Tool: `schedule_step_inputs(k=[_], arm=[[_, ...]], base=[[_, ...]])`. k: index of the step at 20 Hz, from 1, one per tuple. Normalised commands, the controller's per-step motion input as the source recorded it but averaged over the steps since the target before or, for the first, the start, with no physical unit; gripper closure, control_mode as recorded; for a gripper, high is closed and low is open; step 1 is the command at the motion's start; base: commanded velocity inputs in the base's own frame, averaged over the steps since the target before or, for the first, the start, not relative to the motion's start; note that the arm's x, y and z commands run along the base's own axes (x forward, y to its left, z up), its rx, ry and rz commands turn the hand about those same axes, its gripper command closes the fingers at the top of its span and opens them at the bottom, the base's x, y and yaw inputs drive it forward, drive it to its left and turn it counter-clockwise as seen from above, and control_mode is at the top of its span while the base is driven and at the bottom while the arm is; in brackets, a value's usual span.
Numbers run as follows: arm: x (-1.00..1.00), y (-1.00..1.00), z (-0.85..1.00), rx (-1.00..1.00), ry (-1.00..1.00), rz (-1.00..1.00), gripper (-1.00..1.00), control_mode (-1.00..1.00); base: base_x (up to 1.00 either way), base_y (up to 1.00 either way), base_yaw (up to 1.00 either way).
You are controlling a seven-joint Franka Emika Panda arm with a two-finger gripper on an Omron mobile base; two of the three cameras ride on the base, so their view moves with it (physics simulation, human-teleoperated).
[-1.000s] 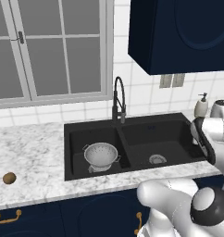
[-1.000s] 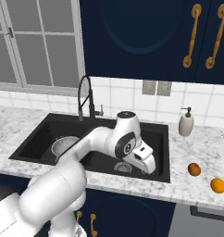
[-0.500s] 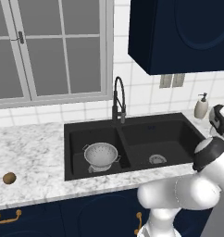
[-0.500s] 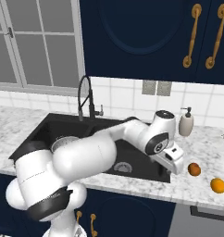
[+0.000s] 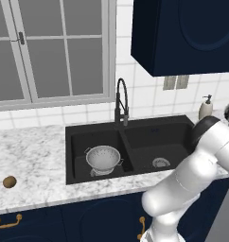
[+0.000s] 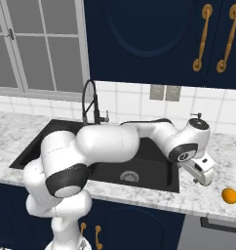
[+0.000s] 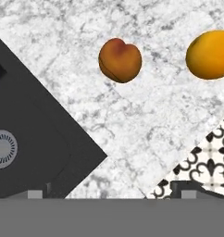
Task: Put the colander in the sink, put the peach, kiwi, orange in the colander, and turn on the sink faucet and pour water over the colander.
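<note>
A: Starting at the far left of the left base view, what is lying there?

B: The kiwi (image 5: 9, 182) is sitting on the marbled counter (image 5: 36, 156), lower left of the frame, well apart from the sink (image 5: 135, 124). Moving right, the colander (image 5: 103, 158) is standing upright in the left basin. The sink faucet (image 5: 121, 101) is rising behind the divider between the two basins.

A: And the arm?

B: In the right base view it is reaching across the frame from lower left to right, and the tool (image 6: 204, 175) is hanging over the counter just right of the sink's corner. The orange (image 6: 229, 196) is lying at the lower right of that frame, near the tool but apart from it.

A: What is the tool doing?

B: Its jaws are standing wide with nothing between them. In the hand view, the sink's black corner and a silver drain (image 7: 3, 147) are occupying the left; the peach (image 7: 120, 60) is resting on the counter at upper centre, and the orange is sitting at the upper right edge.
</note>
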Motion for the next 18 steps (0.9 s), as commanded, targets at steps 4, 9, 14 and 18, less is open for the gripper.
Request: schedule_step_inputs(k=[4,9,14,18], arm=[[0.05,-0.11,-0.19,0.00,-0.28,-0.11,-1.00,-1.00],[0.26,-0.03,-0.02,-0.06,-0.03,-0.17,-1.00,-1.00],[0.15,-0.01,-0.06,-0.08,0.00,-0.10,-1.00,-1.00],[0.13,0.02,-0.28,-0.07,0.00,-0.12,-1.00,-1.00]], base=[[0.00,0.00,0.00],[0.00,0.00,0.00],[0.00,0.00,0.00],[0.00,0.00,0.00]])
